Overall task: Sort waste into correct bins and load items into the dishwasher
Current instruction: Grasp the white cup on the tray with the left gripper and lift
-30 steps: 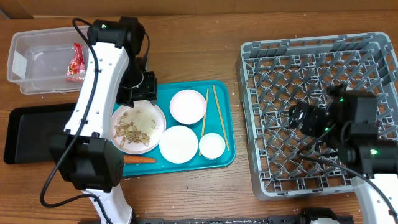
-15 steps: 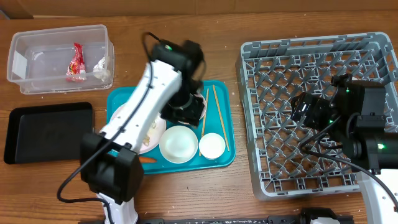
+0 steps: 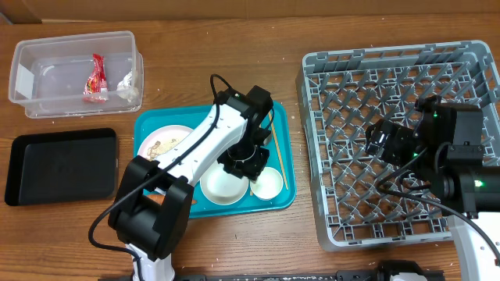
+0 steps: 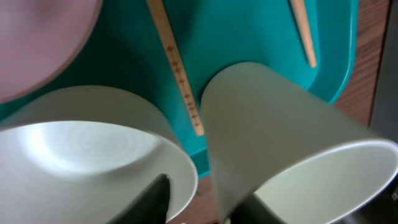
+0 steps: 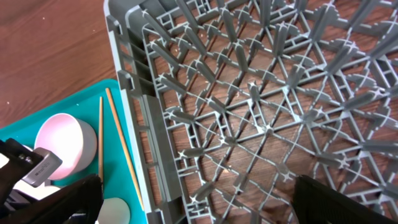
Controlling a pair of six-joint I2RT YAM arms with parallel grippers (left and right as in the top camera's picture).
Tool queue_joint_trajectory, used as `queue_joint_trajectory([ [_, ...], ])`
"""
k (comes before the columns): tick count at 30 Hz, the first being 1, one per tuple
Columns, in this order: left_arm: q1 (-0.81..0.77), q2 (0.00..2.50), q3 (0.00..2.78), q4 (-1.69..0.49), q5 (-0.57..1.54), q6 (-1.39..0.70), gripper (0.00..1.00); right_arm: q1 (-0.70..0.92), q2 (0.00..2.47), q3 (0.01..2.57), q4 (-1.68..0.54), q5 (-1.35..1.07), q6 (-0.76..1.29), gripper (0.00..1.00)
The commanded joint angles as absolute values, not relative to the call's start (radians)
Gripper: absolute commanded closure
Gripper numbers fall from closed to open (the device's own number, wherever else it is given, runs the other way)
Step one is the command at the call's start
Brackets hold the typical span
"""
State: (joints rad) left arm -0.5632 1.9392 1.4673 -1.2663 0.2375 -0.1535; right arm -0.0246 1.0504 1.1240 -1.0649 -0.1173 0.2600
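Moved from the plate, the left gripper is now held at the small white cup beside a bowl on the teal tray, though a grip cannot be told, and the right gripper is spread wide over the rack.

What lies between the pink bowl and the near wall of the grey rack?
Two wooden chopsticks, side by side on the teal tray, between the pink bowl and the grey rack. The right wrist view shows this.

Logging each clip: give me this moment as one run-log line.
left gripper: between round white bowl and small white cup on teal plastic tray, grip unclear | right gripper: open over grey plastic dish rack
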Motion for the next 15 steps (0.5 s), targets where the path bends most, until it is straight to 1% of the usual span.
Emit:
queue_joint_trajectory([
  [1,-0.566,1.922,1.459,-1.246,0.272,-0.143,0.90,-0.020,1.048,1.147,-1.066,-0.086,0.251,0.00],
  [3,-0.566,1.922,1.459,-1.240,0.276,-0.142,0.96,-0.020,1.048,1.147,-1.066,-0.086,0.251,0.00],
  [9,-0.540,1.922,1.493,-1.268,0.306,-0.130,0.96,-0.020,1.048,1.147,-1.069,0.000,0.252,0.00],
  [12,-0.486,1.922,1.576,-1.315,0.397,-0.063,0.96,-0.024,1.051,1.147,-1.064,0.105,0.267,0.00],
  [15,-0.415,1.922,1.671,-1.338,0.506,-0.017,0.96,-0.050,1.068,1.147,-1.050,0.122,0.267,0.00],
])
